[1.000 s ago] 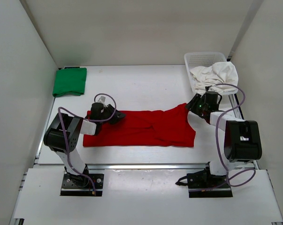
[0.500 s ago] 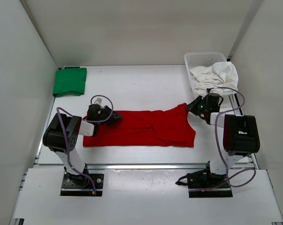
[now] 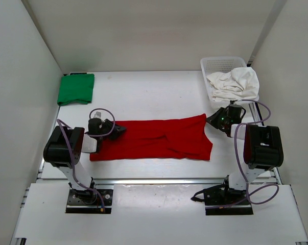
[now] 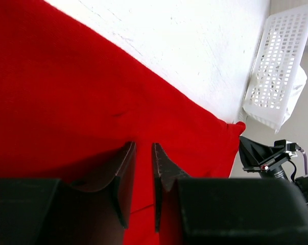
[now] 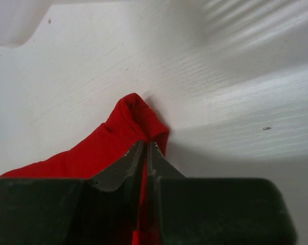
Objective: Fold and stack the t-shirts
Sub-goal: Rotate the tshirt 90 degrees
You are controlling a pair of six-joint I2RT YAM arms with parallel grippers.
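Counts one of three as done: green t-shirt (image 3: 75, 88) folded at the far left corner of the tabletop (image 3: 148, 92). Shows the red t-shirt (image 3: 159, 138) lying across the middle, folded in half lengthwise. Pinches its far right corner between the right fingers (image 5: 129, 164), all but closed on the cloth. Holds the left fingers slightly open over its far left edge, red cloth in the gap, not gripped. Leaves the white t-shirt (image 3: 234, 82) bunched over the basket (image 3: 215, 62), far right. Remains to finish folding red, fold white, then stack.
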